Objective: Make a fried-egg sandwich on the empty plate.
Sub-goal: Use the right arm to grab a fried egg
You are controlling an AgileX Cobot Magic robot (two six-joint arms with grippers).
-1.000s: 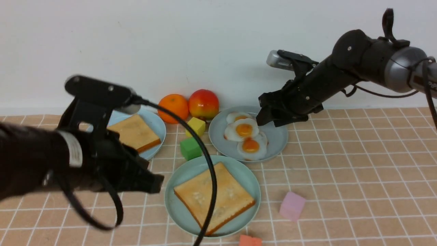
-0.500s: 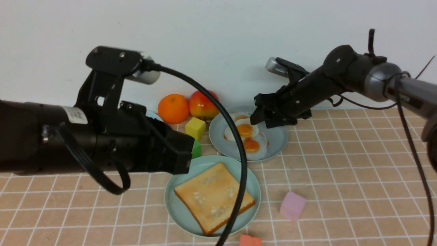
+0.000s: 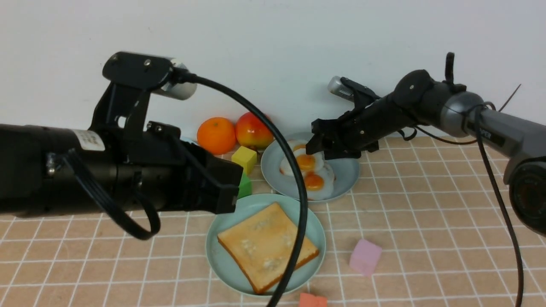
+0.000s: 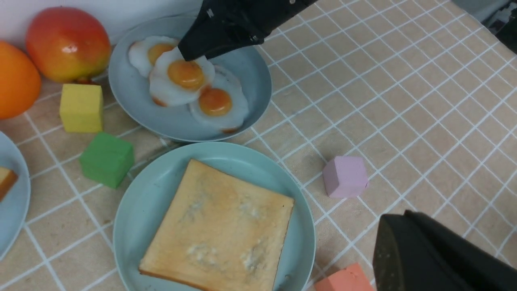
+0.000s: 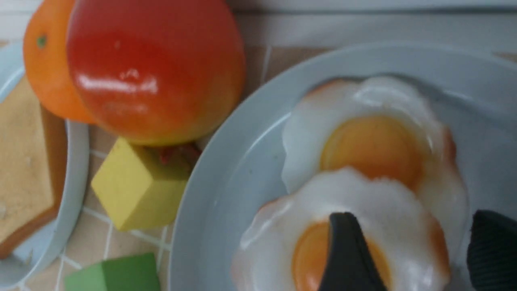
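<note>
Over the grey-blue plate point(image 3: 345, 179), the right gripper point(image 3: 319, 148) has sunk closer, jaws spread wide above the top fried egg point(image 3: 306, 162), holding nothing. Closed and empty, the left gripper point(image 3: 226, 198) hovers beside the mint-green plate point(image 3: 219, 256), where one toast slice point(image 3: 266, 245) lies.

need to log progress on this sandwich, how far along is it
Done: one toast slice lies on the mint-green plate. In hand: the open right hand is down at the top fried egg on the grey-blue plate, not yet gripping it. Left: move that egg onto the toast, then cap it with the second slice from the sky-blue plate. The left hand is shut and empty.
</note>
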